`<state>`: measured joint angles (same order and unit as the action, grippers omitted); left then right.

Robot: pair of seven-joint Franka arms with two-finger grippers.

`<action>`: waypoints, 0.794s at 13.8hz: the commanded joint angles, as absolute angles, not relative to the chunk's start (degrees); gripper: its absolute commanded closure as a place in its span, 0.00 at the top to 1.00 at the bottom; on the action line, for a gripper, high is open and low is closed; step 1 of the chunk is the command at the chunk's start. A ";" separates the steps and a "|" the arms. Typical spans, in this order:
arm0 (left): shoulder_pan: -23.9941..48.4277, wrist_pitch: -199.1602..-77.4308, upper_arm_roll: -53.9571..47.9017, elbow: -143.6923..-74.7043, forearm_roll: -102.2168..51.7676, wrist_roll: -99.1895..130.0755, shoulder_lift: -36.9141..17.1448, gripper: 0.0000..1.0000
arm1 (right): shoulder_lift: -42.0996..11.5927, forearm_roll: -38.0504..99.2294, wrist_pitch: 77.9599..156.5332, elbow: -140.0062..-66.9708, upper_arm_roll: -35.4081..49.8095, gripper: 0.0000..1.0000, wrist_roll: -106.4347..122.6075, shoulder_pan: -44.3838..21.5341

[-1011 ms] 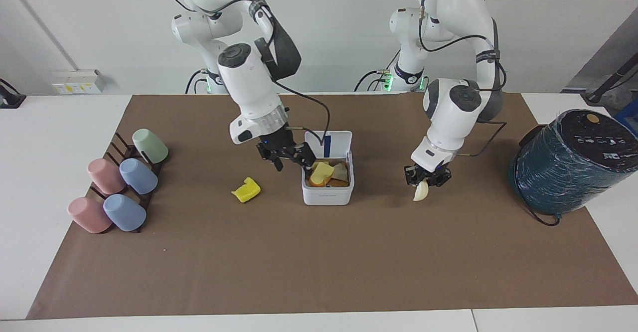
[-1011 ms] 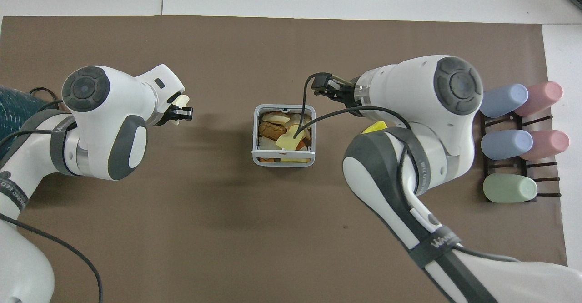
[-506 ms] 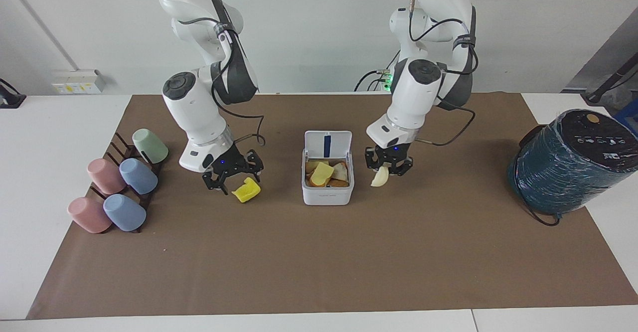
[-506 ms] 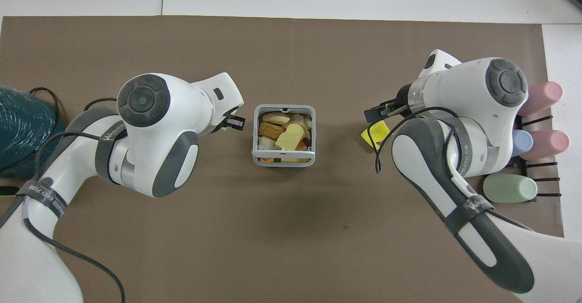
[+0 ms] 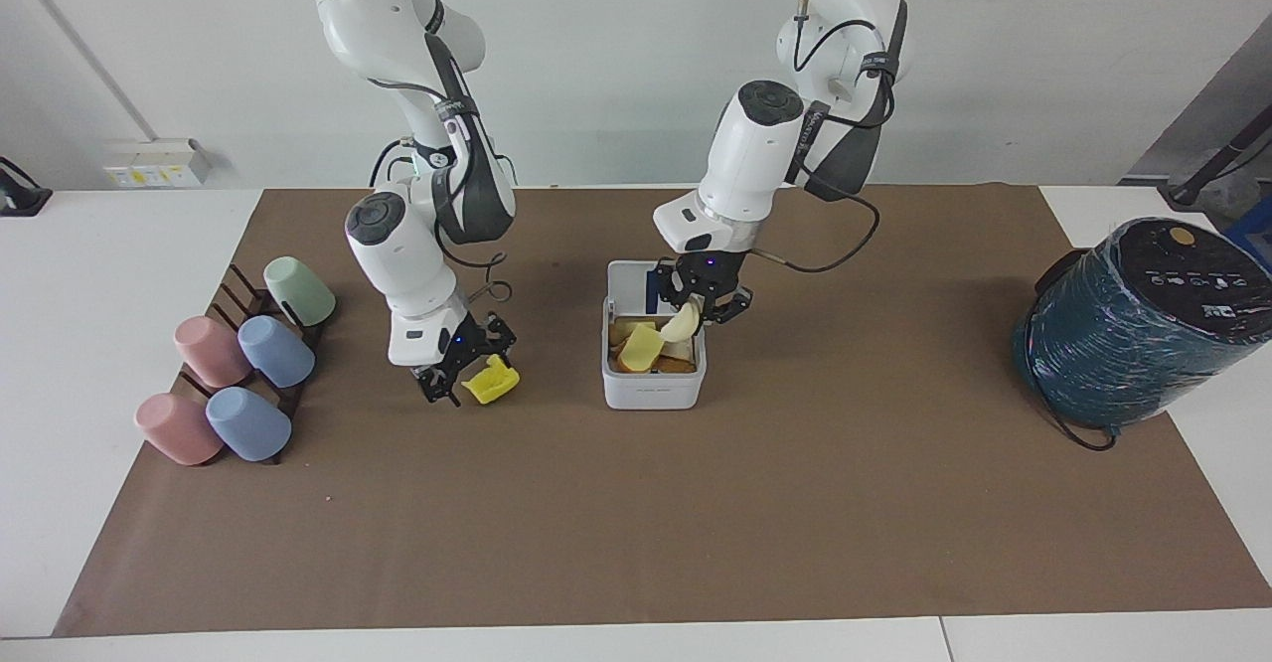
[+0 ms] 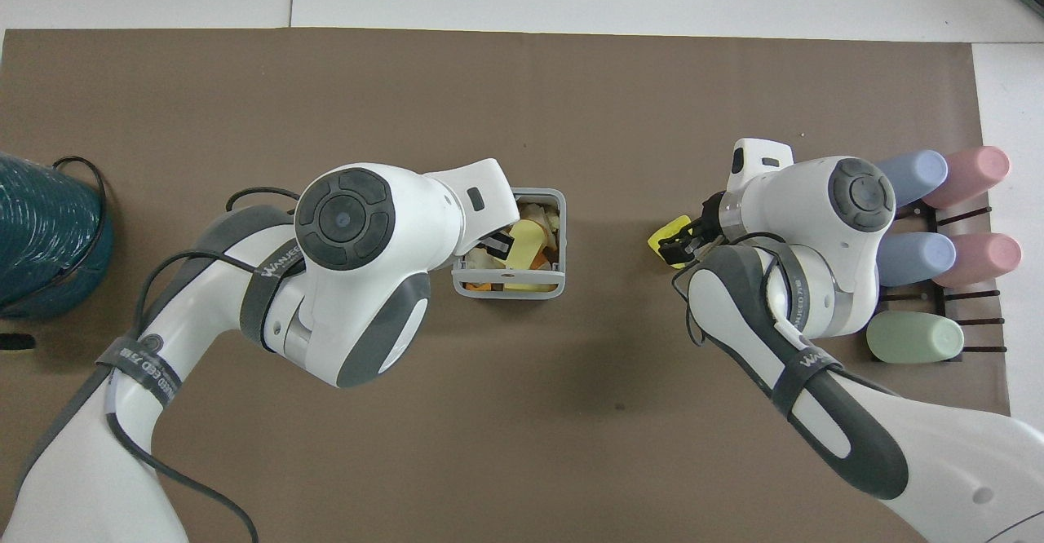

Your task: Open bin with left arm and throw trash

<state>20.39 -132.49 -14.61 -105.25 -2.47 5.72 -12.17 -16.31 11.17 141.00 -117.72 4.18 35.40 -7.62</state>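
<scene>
The white bin [image 5: 653, 387] stands mid-table with its lid [image 5: 630, 281] up and several scraps inside, a pale yellow-orange lump [image 5: 641, 346] on top. My left gripper [image 5: 702, 310] is opening and letting go of the cream-white wedge [image 5: 682, 323] over the bin's open top. In the overhead view the left arm covers part of the bin [image 6: 507, 287]. My right gripper [image 5: 465, 366] is open and low at the bright yellow folded piece [image 5: 494, 382], which lies on the mat toward the right arm's end; the piece [image 6: 665, 232] and gripper [image 6: 683, 240] also show from overhead.
A dark rack of pastel cups [image 5: 243, 364] lies at the right arm's end of the brown mat [image 5: 636, 523]. A big dark-teal wrapped cylinder [image 5: 1133, 329] stands at the left arm's end.
My left gripper carried the wedge from over the mat beside the bin to over the bin. My right gripper left the bin, moved to the yellow piece and came down at it.
</scene>
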 commanded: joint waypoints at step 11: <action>3.20 -130.43 -13.80 -104.77 -5.10 0.99 -10.55 1.00 | -16.70 10.37 144.07 -119.28 4.83 0.00 20.85 -10.28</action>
<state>7.89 -132.36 -13.34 -104.99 -4.65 3.62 -11.92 -17.03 11.17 146.21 -120.74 4.55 25.11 -9.31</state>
